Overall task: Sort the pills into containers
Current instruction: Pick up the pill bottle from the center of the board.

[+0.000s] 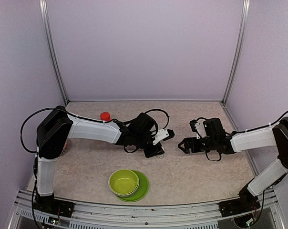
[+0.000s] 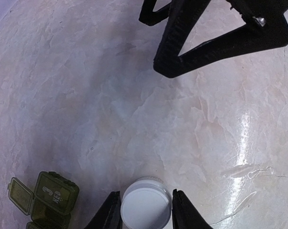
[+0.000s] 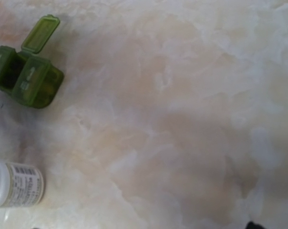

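Observation:
My left gripper (image 1: 156, 151) (image 2: 146, 215) is shut on a white pill bottle (image 2: 146, 206). The bottle's round white cap faces the wrist camera, with one black finger tight against each side. The dark green containers (image 2: 49, 198) (image 3: 28, 78) lie just to the left of it, with one lid flipped open. In the right wrist view the bottle (image 3: 16, 184) shows its printed label. My right gripper (image 1: 184, 144) hovers open a short way to the right, facing the left gripper, and its black fingers (image 2: 175, 43) show at the top of the left wrist view. No pills are visible.
A lime-green bowl (image 1: 124, 182) sits on a green plate (image 1: 143, 189) near the front edge, in front of the left gripper. An orange-red bottle (image 1: 105, 116) stands behind the left forearm. The marbled tabletop (image 1: 191, 176) ends at purple walls on three sides.

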Controlling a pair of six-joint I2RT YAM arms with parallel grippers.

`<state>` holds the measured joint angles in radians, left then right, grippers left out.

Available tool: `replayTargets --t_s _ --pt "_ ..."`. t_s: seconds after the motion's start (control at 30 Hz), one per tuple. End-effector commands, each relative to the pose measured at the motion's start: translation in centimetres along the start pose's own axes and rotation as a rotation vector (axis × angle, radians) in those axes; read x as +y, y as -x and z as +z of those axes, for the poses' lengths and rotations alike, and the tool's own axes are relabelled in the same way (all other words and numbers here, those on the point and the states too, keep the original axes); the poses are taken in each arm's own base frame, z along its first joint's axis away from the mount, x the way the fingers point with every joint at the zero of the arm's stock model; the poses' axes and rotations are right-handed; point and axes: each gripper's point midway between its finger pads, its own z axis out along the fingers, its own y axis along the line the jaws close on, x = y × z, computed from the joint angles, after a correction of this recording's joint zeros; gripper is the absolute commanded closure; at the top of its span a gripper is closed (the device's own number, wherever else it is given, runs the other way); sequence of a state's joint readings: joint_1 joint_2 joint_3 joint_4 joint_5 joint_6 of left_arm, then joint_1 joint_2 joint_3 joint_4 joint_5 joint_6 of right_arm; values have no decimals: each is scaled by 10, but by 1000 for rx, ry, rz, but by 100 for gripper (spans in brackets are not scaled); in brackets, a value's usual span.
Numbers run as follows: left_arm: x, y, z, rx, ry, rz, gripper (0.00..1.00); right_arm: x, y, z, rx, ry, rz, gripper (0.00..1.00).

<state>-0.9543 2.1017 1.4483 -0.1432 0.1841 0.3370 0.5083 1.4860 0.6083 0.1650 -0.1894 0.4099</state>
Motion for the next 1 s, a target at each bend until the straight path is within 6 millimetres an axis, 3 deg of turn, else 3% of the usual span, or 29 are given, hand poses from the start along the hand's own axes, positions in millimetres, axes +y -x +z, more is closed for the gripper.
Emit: replayTargets --t_s 0.0,0.2,0.37,0.6,0.97 --pt "6 8 2 -25 0 -17 66 3 12 -4 -39 19 -2 9" --pt "8 11 0 -31 7 -20 87 6 13 -3 -40 38 -7 9" --pt "9 19 -11 -60 20 -24 89 18 13 -4 -41 107 -40 9" --pt "-4 46 -62 -205 1 -5 92 75 23 -26 -115 433 -123 11" --pt "-38 80 -142 -507 -103 19 92 150 24 -102 -218 995 -188 12"
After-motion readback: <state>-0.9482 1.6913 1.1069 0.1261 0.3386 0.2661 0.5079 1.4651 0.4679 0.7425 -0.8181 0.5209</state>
